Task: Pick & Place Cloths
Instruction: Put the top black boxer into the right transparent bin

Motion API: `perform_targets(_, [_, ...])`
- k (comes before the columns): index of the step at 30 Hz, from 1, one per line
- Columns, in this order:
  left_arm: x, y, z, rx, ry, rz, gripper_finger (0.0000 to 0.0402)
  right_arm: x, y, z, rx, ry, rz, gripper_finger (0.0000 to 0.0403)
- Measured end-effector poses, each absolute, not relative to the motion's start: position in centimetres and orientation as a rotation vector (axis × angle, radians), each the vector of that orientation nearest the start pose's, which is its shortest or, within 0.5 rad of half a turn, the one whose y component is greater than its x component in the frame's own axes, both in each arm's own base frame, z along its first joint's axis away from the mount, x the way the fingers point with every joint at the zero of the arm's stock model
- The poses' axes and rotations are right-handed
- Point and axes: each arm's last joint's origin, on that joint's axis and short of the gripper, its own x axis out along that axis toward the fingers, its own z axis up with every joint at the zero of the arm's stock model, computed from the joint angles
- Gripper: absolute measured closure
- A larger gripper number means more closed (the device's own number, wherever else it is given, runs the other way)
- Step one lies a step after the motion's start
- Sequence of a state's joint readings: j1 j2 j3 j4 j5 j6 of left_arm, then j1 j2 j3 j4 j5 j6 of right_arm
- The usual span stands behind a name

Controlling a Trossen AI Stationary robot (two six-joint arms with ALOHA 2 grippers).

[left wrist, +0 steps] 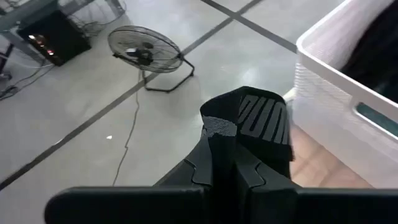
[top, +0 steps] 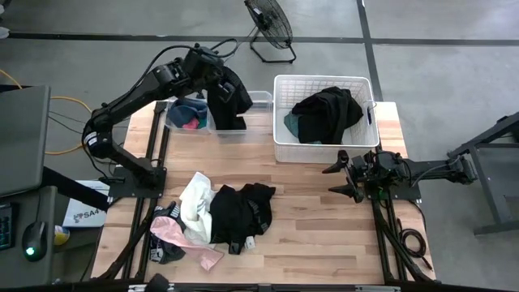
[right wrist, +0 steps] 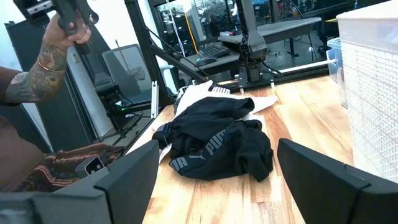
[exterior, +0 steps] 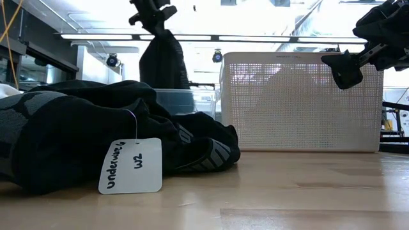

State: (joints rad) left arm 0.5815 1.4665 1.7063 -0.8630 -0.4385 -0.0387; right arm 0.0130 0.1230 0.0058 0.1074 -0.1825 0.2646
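1. High view shows left pincer (top: pixel 217 77) raised over the clear plastic bin (top: pixel 261 100) at the desk's (top: pixel 324 211) far edge, clamped tight on a black garment (top: pixel 229 96) that hangs down from it, beside the white slatted basket (top: pixel 280 122).
2. Could snag: hanging fabric droops across the bin's rim and near the basket wall, so a sideways carry may drag it over either edge or tug the bin along.
3. Could slip: only a fold of waistband sits between the fingers (left wrist: pixel 214 165) in the left wrist view, so a fast swing may shake it loose onto the floor.
4. Could land in the wrong container, judging by how close bin and basket stand.
5. Right pincer (top: pixel 350 174) waits wide open and empty at the desk's right side, just in front of the basket.
6. Remaining cloths (top: pixel 235 212) lie heaped near the front left of the desk; more sit in bin and basket.
7. Readable: "PUMA" on the held waistband (left wrist: pixel 264 118); "PUMA" on a waistband in the black heap (right wrist: pixel 214 146); handwritten tag (exterior: pixel 130 165) reading "underwear" and "W2".
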Motion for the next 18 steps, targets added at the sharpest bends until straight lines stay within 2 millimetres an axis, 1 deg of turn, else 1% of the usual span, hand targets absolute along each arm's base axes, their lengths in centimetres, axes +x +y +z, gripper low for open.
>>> perform_targets(2, [24.6, 17.3, 42.2, -0.091, 0.646, 0.984, 0.0394, 10.4, 0.7, 16.6, 0.265, 0.036, 0.193, 0.0085])
perform_targets(9, [27.5, 18.8, 38.7, -0.140, 0.766, 0.893, 0.0394, 10.4, 0.7, 16.6, 0.265, 0.036, 0.193, 0.0085])
perform_targets(14, [28.9, 19.5, 37.1, -0.178, 0.799, 0.840, 0.0394, 10.4, 0.7, 16.6, 0.265, 0.036, 0.193, 0.0085])
perform_targets(18, [29.5, 19.7, 35.8, -0.229, 0.857, 0.798, 0.0394, 10.4, 0.7, 16.6, 0.265, 0.035, 0.193, 0.0085])
